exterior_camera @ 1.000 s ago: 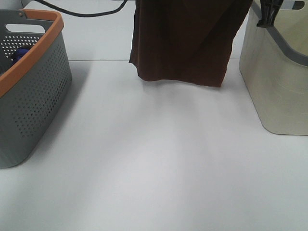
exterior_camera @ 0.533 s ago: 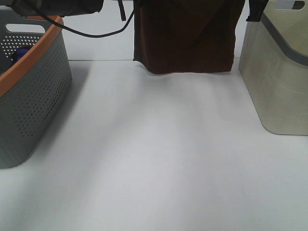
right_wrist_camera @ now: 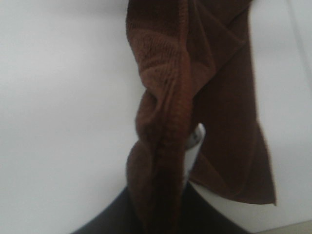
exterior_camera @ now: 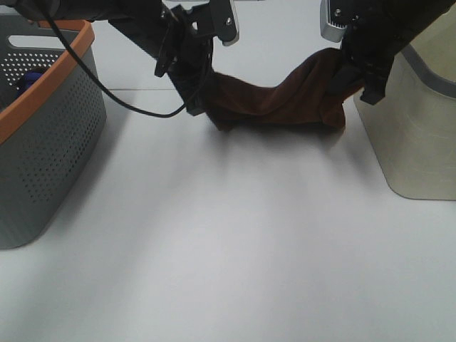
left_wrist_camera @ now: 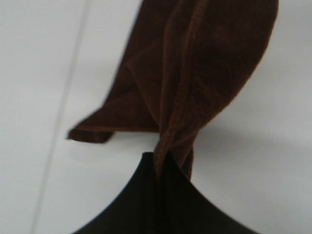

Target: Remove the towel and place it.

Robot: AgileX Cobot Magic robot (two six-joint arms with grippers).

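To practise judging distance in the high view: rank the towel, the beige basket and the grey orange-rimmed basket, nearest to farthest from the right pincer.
1. The towel: clamped in the right pincer, centre back.
2. The beige basket: just beside it, at the right edge.
3. The grey orange-rimmed basket: far left edge.

towel [exterior_camera: 278, 107] 1 | baskets [exterior_camera: 57, 142] [exterior_camera: 413, 142] 2 | claws [exterior_camera: 196, 107] [exterior_camera: 354, 84] 2

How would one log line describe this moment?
left gripper: holds towel | right gripper: holds towel | towel: sags to table
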